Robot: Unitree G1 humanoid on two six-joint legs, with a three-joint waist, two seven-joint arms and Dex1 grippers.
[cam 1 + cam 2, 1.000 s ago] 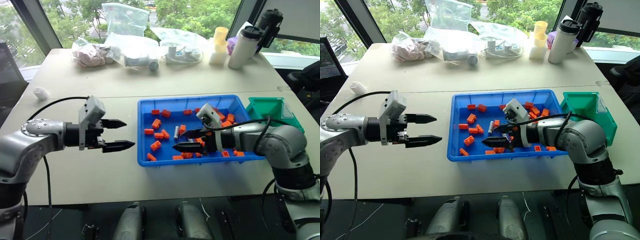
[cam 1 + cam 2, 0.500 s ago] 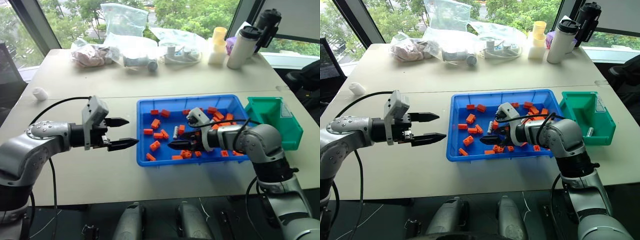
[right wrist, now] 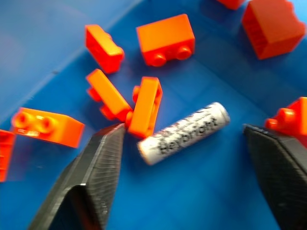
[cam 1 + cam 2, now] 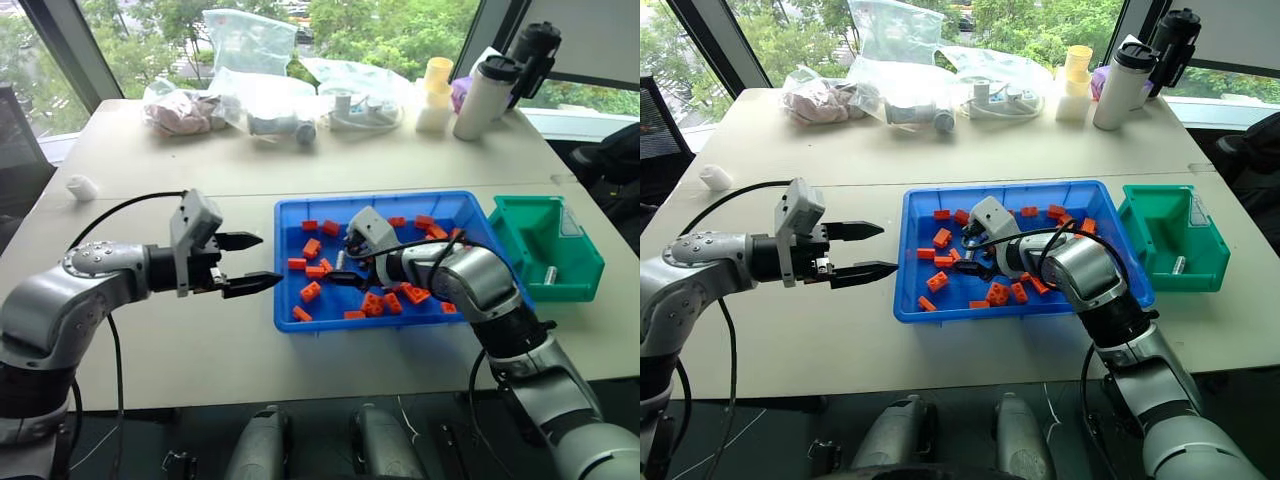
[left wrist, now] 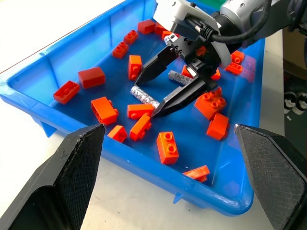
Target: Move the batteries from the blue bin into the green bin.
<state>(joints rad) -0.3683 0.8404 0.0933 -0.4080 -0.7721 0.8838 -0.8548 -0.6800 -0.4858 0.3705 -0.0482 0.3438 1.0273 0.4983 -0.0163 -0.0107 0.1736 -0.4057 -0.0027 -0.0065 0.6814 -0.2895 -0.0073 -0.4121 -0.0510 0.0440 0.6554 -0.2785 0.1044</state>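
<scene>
The blue bin (image 4: 380, 197) holds a silver battery (image 3: 184, 132) lying flat among orange blocks. My right gripper (image 4: 338, 272) is down inside the bin, open. One finger stands on either side of that battery (image 5: 145, 97) with gaps showing. A second battery (image 5: 176, 76) lies just behind the right gripper's fingers. The green bin (image 4: 545, 245) stands to the right of the blue one with one battery (image 4: 1178, 265) in it. My left gripper (image 4: 270, 258) hovers open and empty over the table, just left of the blue bin.
Orange studded blocks (image 4: 311, 291) are scattered across the blue bin's floor, some right next to the battery. Plastic bags (image 4: 250, 100), a thermos (image 4: 485, 95) and cups (image 4: 437, 90) line the table's back. A small white object (image 4: 80, 187) lies at the far left.
My right gripper has moved left across the blue bin, dipped and rolled, and now straddles the battery with its fingers narrower. The left gripper has stayed in place.
</scene>
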